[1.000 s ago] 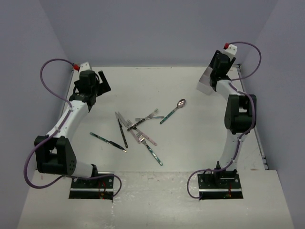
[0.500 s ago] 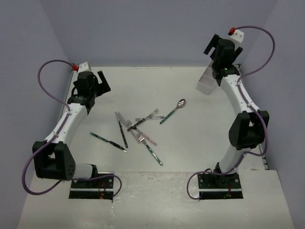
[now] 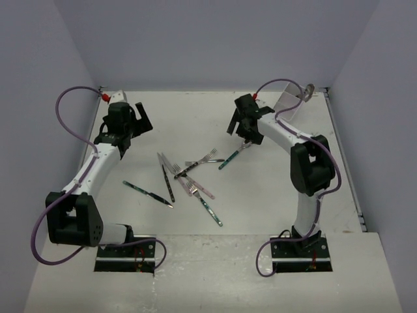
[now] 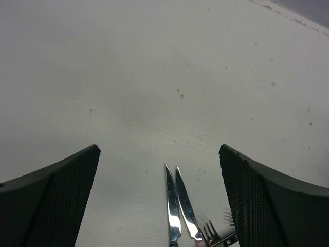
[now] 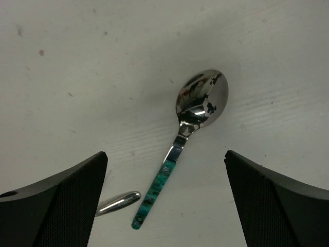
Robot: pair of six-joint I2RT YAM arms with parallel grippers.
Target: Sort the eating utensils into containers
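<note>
- My right claw [image 5: 165,154] stands wide open and holds nothing. It hangs directly over the teal-handled spoon [image 5: 201,98], one finger to each side of the neck, and I see no contact.
- The spoon lies flat on the tabletop [image 5: 77,62], just apart from the heap of utensils [image 3: 189,173] at mid-table.
- A silver handle tip [image 5: 118,203] of another utensil lies near the spoon's handle end, close to one of my fingers.
- My left claw [image 4: 159,149] is likewise open and empty at the far left. It looks down on two knife blades [image 4: 172,211] and some fork tines [image 4: 208,231].
- The white bin [image 3: 288,103] sits at the far right corner, well apart from the spoon. My own arm crosses it, so I cannot tell its compartments.
- Judged step: lower and close on the spoon. Most utensils lie unsorted.
- Risk one: the spoon is thin and flat to the surface. Stop too high and the fingers close on nothing, or clip the rim and flick it away. Go too low and they jam on the tabletop.
- Risk two: closing on the polished neck instead of the handle invites a slip or a swing in transit.
- Risk three: the neighbouring handle tip could be caught or dragged along.
- Risk four: at the bin, a tilted spoon could strike the wall, shift the light container or land in the wrong compartment.
</note>
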